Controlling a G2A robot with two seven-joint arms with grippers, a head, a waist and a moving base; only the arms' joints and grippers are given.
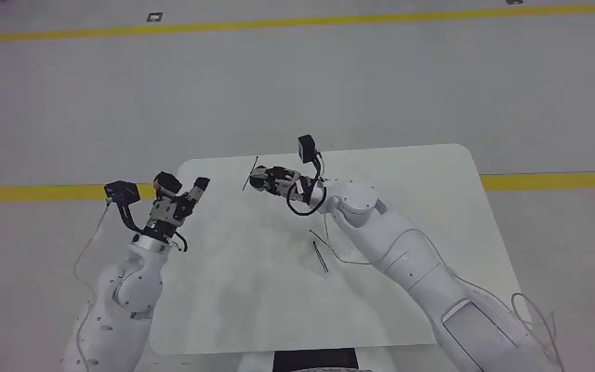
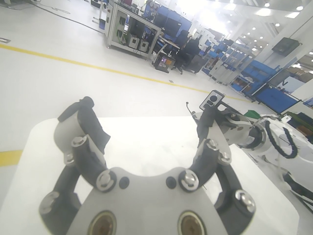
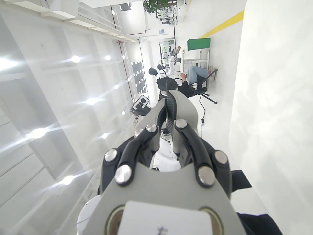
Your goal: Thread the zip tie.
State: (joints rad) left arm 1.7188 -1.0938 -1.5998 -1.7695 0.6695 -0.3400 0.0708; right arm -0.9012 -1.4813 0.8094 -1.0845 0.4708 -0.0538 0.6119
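table (image 1: 418,186): smooth, matt | zip tie (image 1: 251,173): plastic | left pincer (image 2: 146,110): matt metal

- A zip tie (image 1: 251,174), thin, black and straight, is pinched in my right tool (image 1: 259,177), whose fingers are pressed together on it.
- It crosses the fingertips at a slant and sticks out on both sides of them.
- Seen from my left wrist, its free length rises above the right tool and ends in a small head (image 2: 187,103).
- It sits on the side of my right tool that faces my left tool (image 1: 184,183), well apart from that one.
- A second zip tie (image 1: 319,255), also dark and straight, lies flat on the worktop (image 1: 418,186) nearer to me than my right tool, apart from it.
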